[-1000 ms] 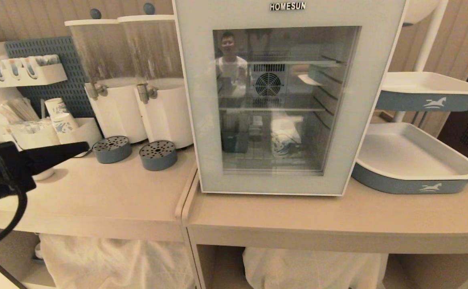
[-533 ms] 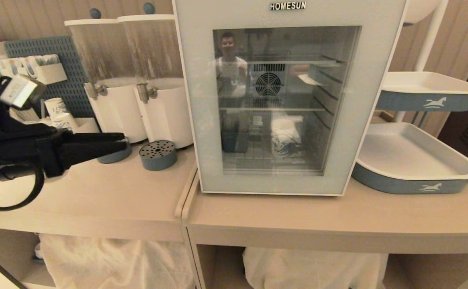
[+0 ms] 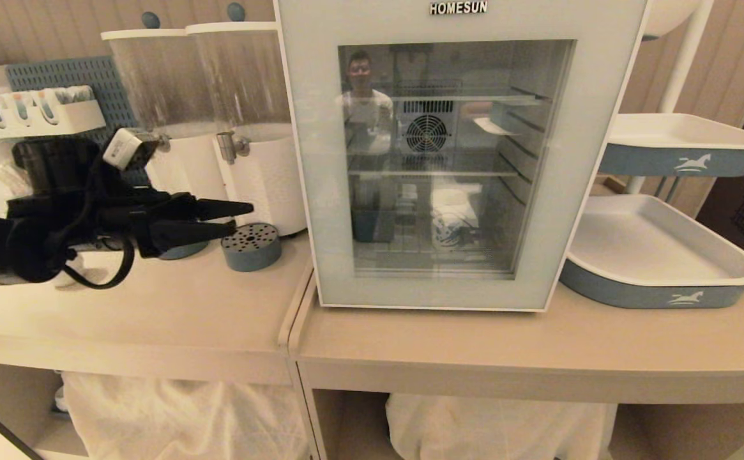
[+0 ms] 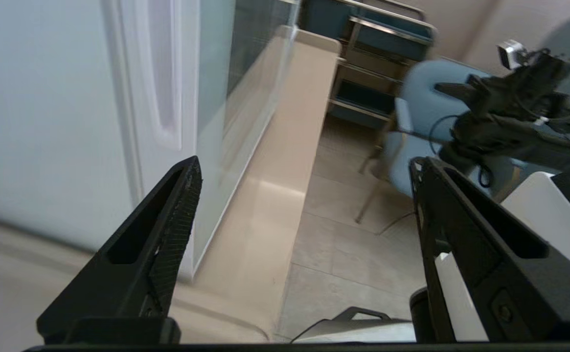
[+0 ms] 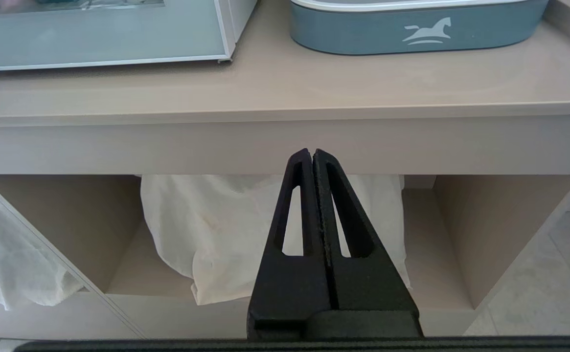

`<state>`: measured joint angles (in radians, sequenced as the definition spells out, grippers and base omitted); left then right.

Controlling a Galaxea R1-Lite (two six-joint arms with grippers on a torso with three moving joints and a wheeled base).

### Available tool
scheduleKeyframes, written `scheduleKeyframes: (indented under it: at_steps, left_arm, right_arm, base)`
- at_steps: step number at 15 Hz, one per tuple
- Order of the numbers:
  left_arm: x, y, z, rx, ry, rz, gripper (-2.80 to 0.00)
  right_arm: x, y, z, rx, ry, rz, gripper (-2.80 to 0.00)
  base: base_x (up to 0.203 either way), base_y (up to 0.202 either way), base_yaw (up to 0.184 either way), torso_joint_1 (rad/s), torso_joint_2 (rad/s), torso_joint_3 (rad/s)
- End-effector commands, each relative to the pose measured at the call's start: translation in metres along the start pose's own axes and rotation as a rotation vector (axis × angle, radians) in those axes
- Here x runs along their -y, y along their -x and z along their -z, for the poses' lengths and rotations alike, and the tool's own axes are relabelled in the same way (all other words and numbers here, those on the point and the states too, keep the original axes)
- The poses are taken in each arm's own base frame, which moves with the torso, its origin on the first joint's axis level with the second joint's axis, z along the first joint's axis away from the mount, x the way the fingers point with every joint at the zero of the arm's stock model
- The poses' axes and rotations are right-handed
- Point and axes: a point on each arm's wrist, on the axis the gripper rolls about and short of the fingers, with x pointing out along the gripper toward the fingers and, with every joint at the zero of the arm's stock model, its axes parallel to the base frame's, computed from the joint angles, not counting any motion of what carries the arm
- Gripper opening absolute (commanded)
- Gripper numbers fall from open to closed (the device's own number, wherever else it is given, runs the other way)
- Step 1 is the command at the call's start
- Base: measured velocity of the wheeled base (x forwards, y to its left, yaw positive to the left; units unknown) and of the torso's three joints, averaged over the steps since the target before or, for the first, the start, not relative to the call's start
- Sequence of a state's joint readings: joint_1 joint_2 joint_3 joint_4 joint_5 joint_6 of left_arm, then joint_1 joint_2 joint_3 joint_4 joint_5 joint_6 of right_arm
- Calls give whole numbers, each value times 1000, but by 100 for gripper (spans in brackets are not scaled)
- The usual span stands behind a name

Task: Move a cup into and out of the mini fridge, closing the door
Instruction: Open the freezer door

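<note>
The mini fridge stands on the counter with its glass door shut. Through the glass I see the white cup with blue print, upright on the lower wire shelf. My left gripper hangs level over the left counter, pointing at the fridge's left side and a short way from the door's edge. Its fingers stand wide open with nothing between them. My right gripper is shut and empty, parked low in front of the counter's front edge.
Two drink dispensers with round drip trays stand left of the fridge, just behind my left arm. Two blue-and-white trays sit to the right. White cloth fills the shelf under the counter. A person is reflected in the glass.
My left arm has come in from the left and swung right toward the fridge's left edge. Its fingers have spread apart. The right arm, fridge and cup are unmoved.
</note>
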<state>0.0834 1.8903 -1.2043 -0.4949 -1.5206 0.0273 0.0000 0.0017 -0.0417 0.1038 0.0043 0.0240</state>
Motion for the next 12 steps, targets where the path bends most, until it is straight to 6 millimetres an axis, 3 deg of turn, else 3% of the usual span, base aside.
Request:
scheduleKeyframes:
  at_steps: [1,4,7,12]
  left_arm:
    - [-17,-12,6,-5,10,38,0]
    - [-28,-52,-8,-15,-47,138,0]
    - [-34,-70,-10,-21,-31,178,0]
    - [-37,-72,-8,-23,-24,181,0]
  right_arm:
    - [0,0,0,-2,-1,0,-280]
    - [0,0,0,-2,-2,0,-280]
    - [0,0,0,-2,-4,0,-280]
    - [0,0,0,-2,-4,0,-280]
  base:
    - [0,0,0,0,0,0]
    - [0,0,0,0,0,0]
    - [0,0,0,0,0,0]
    - [0,0,0,0,0,0]
